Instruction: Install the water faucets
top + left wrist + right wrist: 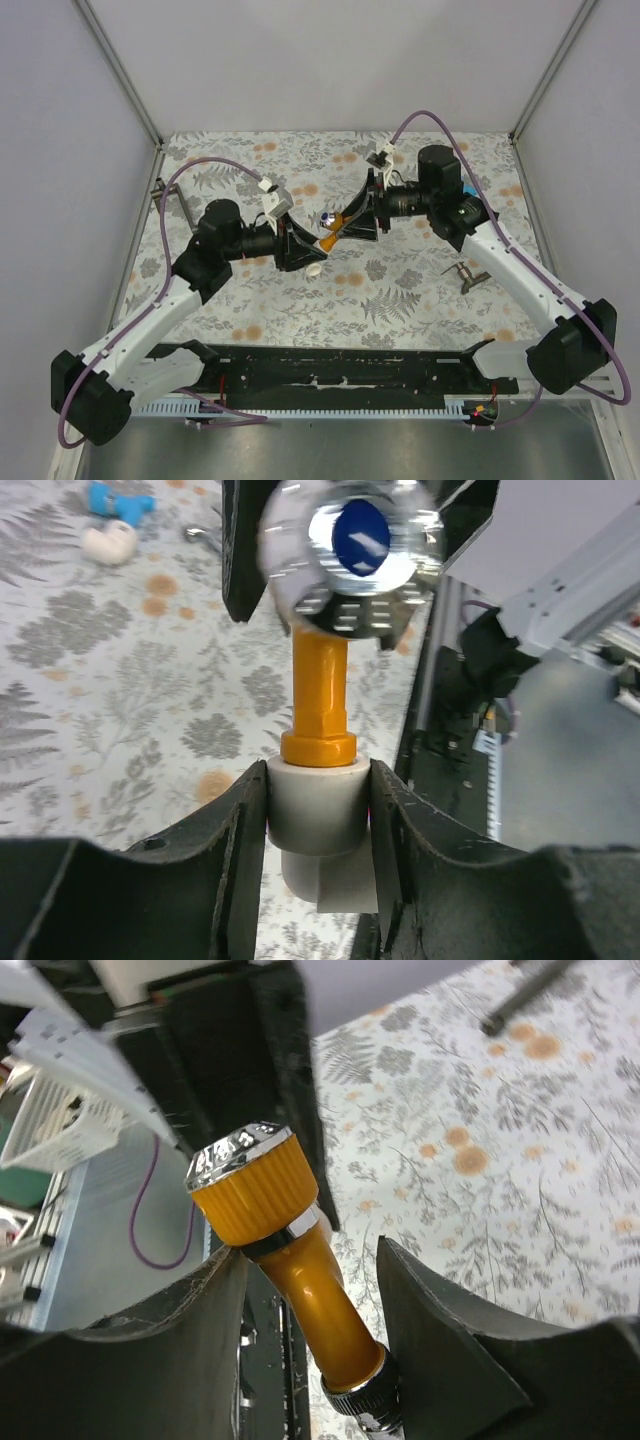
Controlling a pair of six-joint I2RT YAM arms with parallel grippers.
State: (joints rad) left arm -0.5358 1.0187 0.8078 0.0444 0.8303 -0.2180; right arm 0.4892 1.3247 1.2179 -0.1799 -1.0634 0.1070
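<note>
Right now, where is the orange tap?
In the top view the orange tap is above the middle of the table, its white end pinched in the left gripper, the right gripper straddling its body.

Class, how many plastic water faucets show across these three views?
2. An orange faucet is held in the left gripper; a blue faucet lies on the table, seen by the left wrist and, partly hidden, from the top. Others may be hidden.
</note>
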